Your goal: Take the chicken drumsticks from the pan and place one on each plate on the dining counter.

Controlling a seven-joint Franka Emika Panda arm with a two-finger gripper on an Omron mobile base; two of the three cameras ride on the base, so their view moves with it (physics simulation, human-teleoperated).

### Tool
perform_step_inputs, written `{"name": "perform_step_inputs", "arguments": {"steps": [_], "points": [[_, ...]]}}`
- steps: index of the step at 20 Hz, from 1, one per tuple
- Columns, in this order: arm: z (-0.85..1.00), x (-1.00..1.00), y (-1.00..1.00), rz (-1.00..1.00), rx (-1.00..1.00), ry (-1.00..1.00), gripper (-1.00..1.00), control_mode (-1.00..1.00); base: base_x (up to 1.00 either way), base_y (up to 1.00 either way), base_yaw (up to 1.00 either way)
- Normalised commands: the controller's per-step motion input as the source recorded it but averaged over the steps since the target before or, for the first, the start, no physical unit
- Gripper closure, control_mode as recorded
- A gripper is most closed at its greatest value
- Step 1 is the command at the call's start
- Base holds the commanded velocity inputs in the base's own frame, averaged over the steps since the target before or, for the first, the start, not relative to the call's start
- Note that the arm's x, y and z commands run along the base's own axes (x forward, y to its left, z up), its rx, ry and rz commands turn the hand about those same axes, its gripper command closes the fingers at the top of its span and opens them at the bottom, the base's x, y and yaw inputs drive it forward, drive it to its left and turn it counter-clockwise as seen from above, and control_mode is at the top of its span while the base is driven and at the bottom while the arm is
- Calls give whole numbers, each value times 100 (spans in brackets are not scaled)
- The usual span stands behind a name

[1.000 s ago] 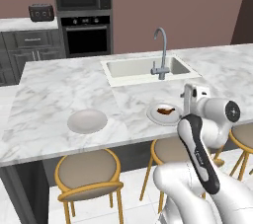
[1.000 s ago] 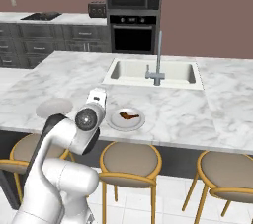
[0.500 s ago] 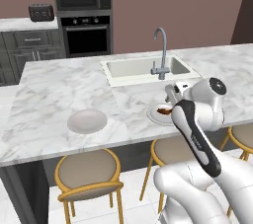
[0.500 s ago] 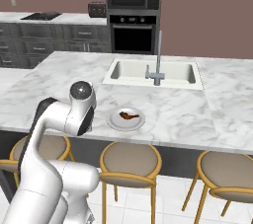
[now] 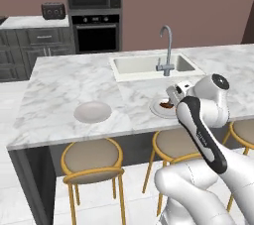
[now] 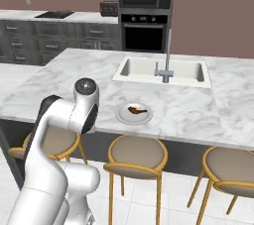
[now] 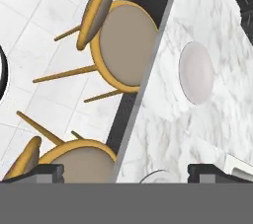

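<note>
Nowhere legible writing on plates (image 5: pixel 92 111) or dining counter (image 5: pixel 59 90)

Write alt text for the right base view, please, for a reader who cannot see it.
A chicken drumstick lies on a white plate near the front edge of the marble dining counter, in front of the sink and faucet. The white robot arm rises at lower left, and tan stools stand below.

The arm (image 5: pixel 198 125) hides the right side of the near plate (image 5: pixel 159 106) by the gripper; in the hand view that plate (image 7: pixel 157 176) is cut off below.
</note>
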Motion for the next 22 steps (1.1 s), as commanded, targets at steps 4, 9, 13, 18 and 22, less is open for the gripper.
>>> {"name": "perform_step_inputs", "arguments": {"steps": [4,9,13,18,22], "points": [[0,0,0,0,0,0,-100,100,-47,7,20],[0,0,0,0,0,0,-100,100,-33,56,14],[0,0,0,0,0,0,-100,100,-10,100,1],[0,0,0,0,0,0,-100,100,-8,100,0],[0,0,0,0,0,0,-100,100,-6,100,-1]]}}
